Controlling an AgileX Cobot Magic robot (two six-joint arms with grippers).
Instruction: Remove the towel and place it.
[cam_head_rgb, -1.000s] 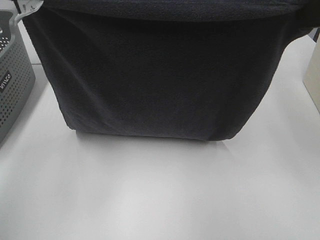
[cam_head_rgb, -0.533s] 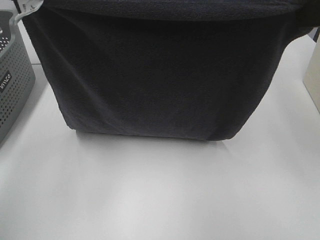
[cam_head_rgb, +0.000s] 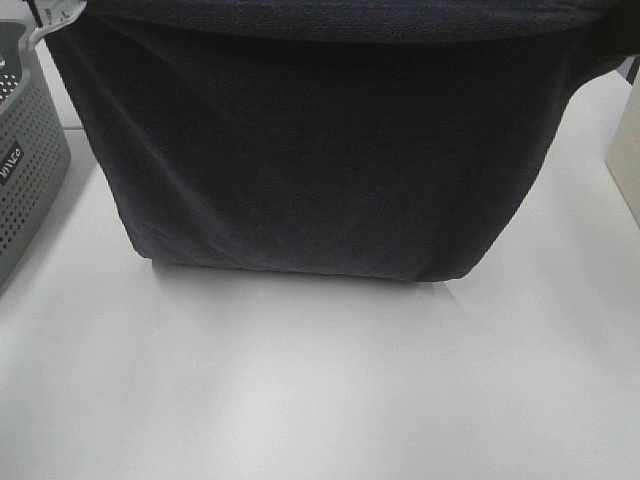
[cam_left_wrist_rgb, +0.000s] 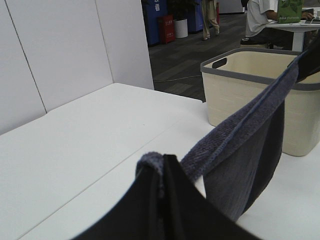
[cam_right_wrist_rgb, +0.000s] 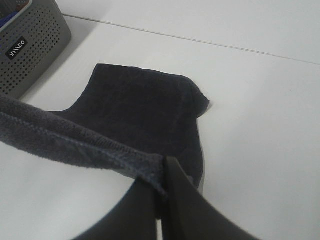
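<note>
The dark navy towel (cam_head_rgb: 310, 150) hangs stretched across the upper part of the exterior view, its lower fold resting on the white table (cam_head_rgb: 320, 380). My left gripper (cam_left_wrist_rgb: 161, 172) is shut on one upper corner of the towel (cam_left_wrist_rgb: 240, 130). My right gripper (cam_right_wrist_rgb: 162, 175) is shut on the other upper corner, and the towel's hem (cam_right_wrist_rgb: 70, 142) runs taut away from it while the lower part (cam_right_wrist_rgb: 140, 110) lies on the table. Both grippers are out of the exterior view, behind the towel's top edge.
A grey perforated basket (cam_head_rgb: 25, 150) stands at the table's left edge and also shows in the right wrist view (cam_right_wrist_rgb: 30, 45). A cream bin with a grey rim (cam_left_wrist_rgb: 250, 85) stands at the right, its edge visible in the exterior view (cam_head_rgb: 628, 150). White partition walls (cam_left_wrist_rgb: 55, 45) stand behind the table.
</note>
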